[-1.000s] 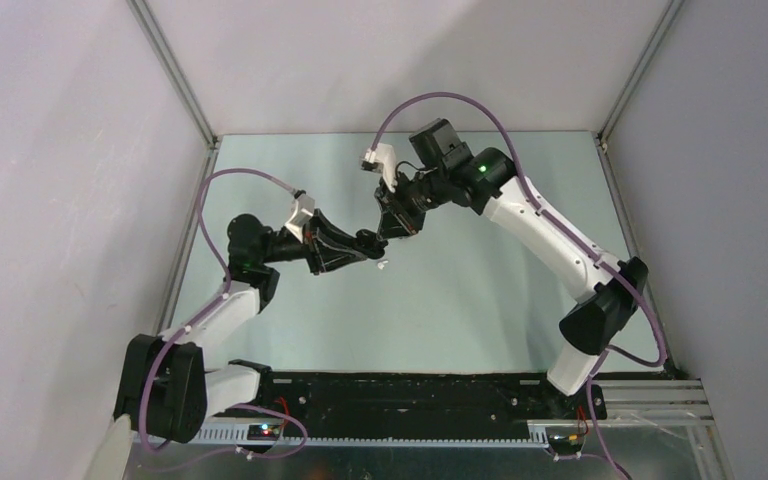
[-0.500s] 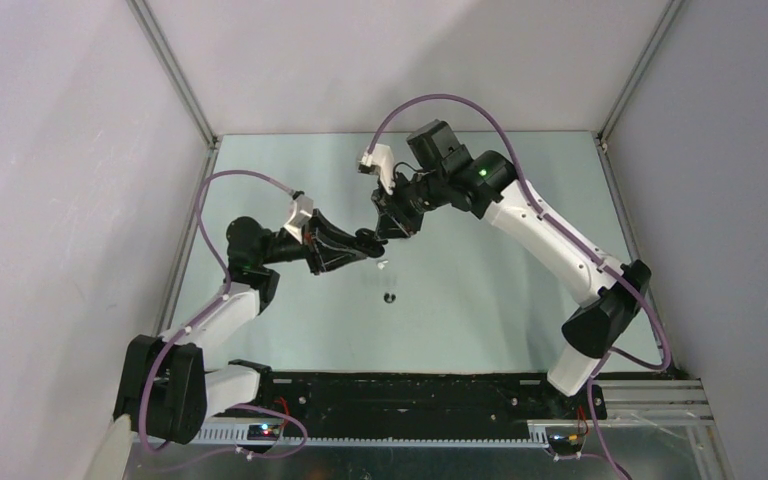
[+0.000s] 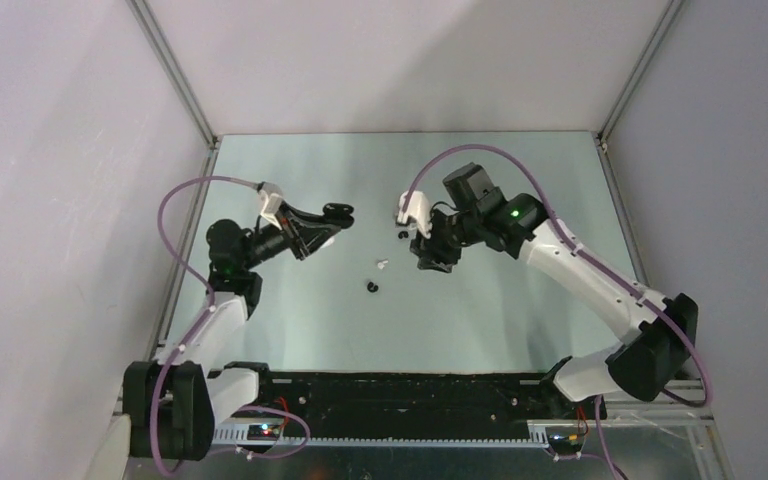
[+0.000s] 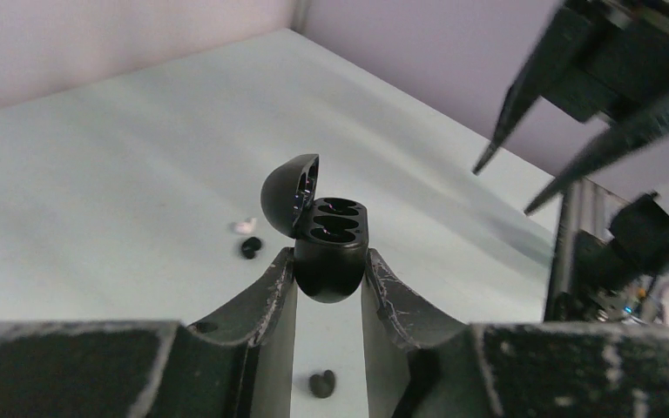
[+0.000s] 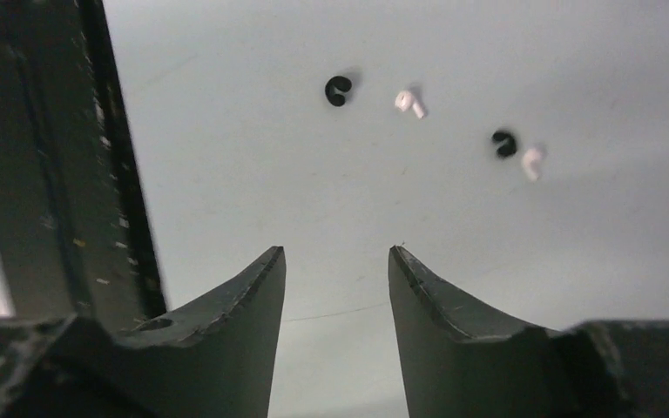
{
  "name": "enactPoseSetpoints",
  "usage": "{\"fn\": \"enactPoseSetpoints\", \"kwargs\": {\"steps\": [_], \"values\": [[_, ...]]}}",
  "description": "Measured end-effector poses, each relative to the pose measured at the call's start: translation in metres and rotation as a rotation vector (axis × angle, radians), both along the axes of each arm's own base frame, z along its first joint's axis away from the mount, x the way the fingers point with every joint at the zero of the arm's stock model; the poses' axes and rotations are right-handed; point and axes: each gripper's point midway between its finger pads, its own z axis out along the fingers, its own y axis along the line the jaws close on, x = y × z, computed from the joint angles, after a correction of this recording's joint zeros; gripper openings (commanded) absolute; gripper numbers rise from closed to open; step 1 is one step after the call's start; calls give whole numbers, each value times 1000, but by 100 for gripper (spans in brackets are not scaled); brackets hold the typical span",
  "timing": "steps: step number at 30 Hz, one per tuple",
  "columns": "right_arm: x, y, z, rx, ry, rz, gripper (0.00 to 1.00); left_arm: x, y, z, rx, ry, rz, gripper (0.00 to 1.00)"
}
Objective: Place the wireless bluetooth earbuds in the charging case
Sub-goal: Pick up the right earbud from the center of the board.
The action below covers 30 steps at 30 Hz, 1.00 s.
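My left tool point(image 4: 328, 259) is clamped on a black rounded plastic charging case point(image 4: 332, 233), its lid open. My right tool point(image 5: 335, 252) stands apart above the pale desk point(image 5: 226, 131), where two tiny white plastic earbuds point(image 5: 409, 103) lie beside two black curled bits point(image 5: 337, 91).

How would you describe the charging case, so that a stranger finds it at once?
Find the left claw: the charging case sits pinched between its fingers. It is black and rounded, lid open over two empty wells, far bigger than the white earbuds on the table.
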Motion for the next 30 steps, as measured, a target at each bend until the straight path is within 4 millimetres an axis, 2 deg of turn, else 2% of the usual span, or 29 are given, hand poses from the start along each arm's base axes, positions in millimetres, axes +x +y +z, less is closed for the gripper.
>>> {"fn": "enactPoseSetpoints", "kwargs": {"steps": [3, 7, 9, 12, 14, 19, 22, 24, 27, 30], "values": [[0, 16, -8, -72, -131, 186, 53, 10, 20, 4, 4, -1, 104, 0], [-1, 54, -15, -213, -267, 515, 51, 17, 43, -1, 26, 39, 186, 0], [0, 73, -15, -281, -286, 649, 51, 20, 49, -4, 59, 72, 193, 0], [8, 101, -11, -363, -344, 762, 51, 27, 51, 2, 121, 98, 172, 0], [7, 103, -17, -437, -385, 823, 51, 31, 52, 5, 144, 111, 160, 0], [-23, 81, -34, -623, -375, 994, 52, 39, 56, 2, 145, 160, 167, 0], [-20, 69, -38, -663, -334, 950, 52, 42, 60, 3, 144, 155, 185, 0], [-10, 66, -38, -645, -289, 829, 52, 40, 62, 9, 142, 131, 195, 0], [22, 61, -36, -551, -202, 582, 52, 31, 60, 18, 132, 78, 200, 0], [54, 64, -31, -384, -100, 342, 49, 20, 59, 25, 108, 39, 213, 0]]}}
